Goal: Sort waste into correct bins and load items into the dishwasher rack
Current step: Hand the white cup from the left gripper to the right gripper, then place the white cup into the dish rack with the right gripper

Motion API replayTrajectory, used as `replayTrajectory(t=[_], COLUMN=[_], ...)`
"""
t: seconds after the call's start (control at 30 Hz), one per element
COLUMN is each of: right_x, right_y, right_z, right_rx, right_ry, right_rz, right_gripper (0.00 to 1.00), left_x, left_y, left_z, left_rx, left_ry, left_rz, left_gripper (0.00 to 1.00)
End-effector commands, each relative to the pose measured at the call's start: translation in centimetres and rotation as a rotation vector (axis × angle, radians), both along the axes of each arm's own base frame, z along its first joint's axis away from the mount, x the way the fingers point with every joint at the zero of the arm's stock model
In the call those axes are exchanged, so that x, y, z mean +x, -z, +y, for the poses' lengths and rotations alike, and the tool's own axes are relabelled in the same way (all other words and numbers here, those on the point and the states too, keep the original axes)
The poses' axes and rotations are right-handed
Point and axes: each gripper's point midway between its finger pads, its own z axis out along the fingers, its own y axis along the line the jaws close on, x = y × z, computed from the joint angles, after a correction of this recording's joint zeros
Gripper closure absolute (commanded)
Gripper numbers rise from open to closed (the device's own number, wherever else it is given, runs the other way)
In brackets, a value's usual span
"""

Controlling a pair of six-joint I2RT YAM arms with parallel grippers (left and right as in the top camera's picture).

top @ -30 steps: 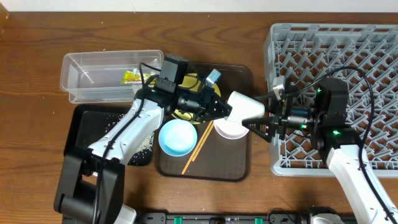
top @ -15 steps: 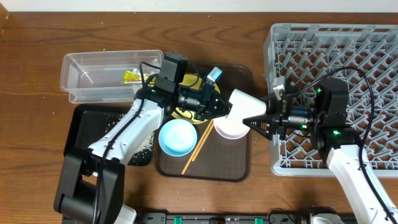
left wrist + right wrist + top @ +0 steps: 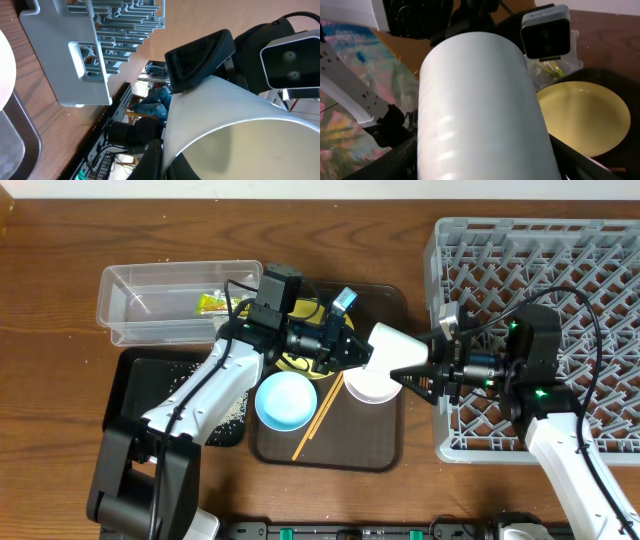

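The pale green-white cup (image 3: 392, 350) hangs on its side above the brown serving tray, between both grippers. My left gripper (image 3: 352, 350) grips its rim, one finger (image 3: 152, 160) against the wall of the cup (image 3: 240, 125). My right gripper (image 3: 412, 370) is closing on its base end, with the cup (image 3: 480, 110) filling the space between its fingers (image 3: 395, 160). The white bowl (image 3: 365, 388), the light blue bowl (image 3: 285, 400) and the chopsticks (image 3: 318, 420) lie on the tray. The yellow plate (image 3: 585, 117) is mostly hidden under my left arm. The grey rack (image 3: 560, 270) stands at the right.
The clear tub (image 3: 150, 305) at the back left holds the green-and-yellow wrapper (image 3: 212, 303). The black tray (image 3: 150, 375) in front of it holds whitish crumbs (image 3: 232, 405). The brown serving tray (image 3: 390, 305) sits between them and the rack, whose corner shows in the left wrist view (image 3: 90, 55).
My right gripper's fingers have drawn in around the cup's base. The cup has hardly moved. The left arm has hardly moved.
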Motion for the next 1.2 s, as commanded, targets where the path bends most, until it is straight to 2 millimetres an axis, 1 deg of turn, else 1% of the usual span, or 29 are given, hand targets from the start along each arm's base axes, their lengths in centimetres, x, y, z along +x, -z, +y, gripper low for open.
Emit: replayTrajectory(t=[0.0, 0.23, 0.43, 0.63, 0.67, 0.77, 0.8, 0.83, 0.93, 1.0, 1.1, 1.17], right_x=[0.1, 0.2, 0.2, 0.2, 0.2, 0.9, 1.3, 1.7, 2.5, 2.8, 3.3, 3.5], right_y=[-0.1, -0.3, -0.3, -0.2, -0.2, 0.4, 0.7, 1.1, 2.1, 2.5, 2.7, 2.6], right_z=[-0.1, -0.1, -0.1, -0.1, -0.1, -0.4, -0.6, -0.8, -1.3, -1.6, -1.9, -2.1], right_rx=[0.004, 0.005, 0.005, 0.004, 0.005, -0.014, -0.027, -0.041, -0.075, -0.090, -0.106, -0.116], right_ry=[-0.001, -0.001, -0.001, -0.001, -0.001, 0.056, 0.090, 0.120, 0.190, 0.226, 0.265, 0.287], right_rz=[-0.015, -0.031, -0.033, -0.029, -0.028, 0.036, 0.069, 0.091, 0.141, 0.166, 0.173, 0.160], right_gripper=[0.28, 0.30, 0.38, 0.42, 0.43, 0.55, 0.58, 0.60, 0.67, 0.69, 0.72, 0.74], left_x=[0.0, 0.0, 0.0, 0.1, 0.1, 0.3, 0.5, 0.9, 2.0, 2.8, 4.0, 4.4], left_y=[-0.7, -0.7, -0.7, -0.7, -0.7, -0.5, -0.2, 0.1, 0.8, 1.9, 5.0, 7.1], left_z=[0.0, 0.0, 0.0, -0.1, -0.1, 0.0, 0.0, 0.1, 0.5, 1.3, 3.3, 5.1], left_rx=[-0.017, -0.017, -0.017, -0.018, -0.022, -0.025, -0.010, 0.007, 0.047, 0.108, 0.271, 0.397], left_ry=[0.010, 0.010, 0.010, 0.010, 0.013, 0.013, -0.001, -0.019, -0.067, -0.115, -0.193, -0.230], left_rz=[-0.017, -0.016, -0.016, -0.023, -0.038, -0.107, -0.116, -0.119, -0.152, -0.164, -0.189, -0.199], left_gripper=[0.94, 0.94, 0.94, 0.93, 0.92, 0.84, 0.83, 0.78, 0.71, 0.67, 0.64, 0.62])
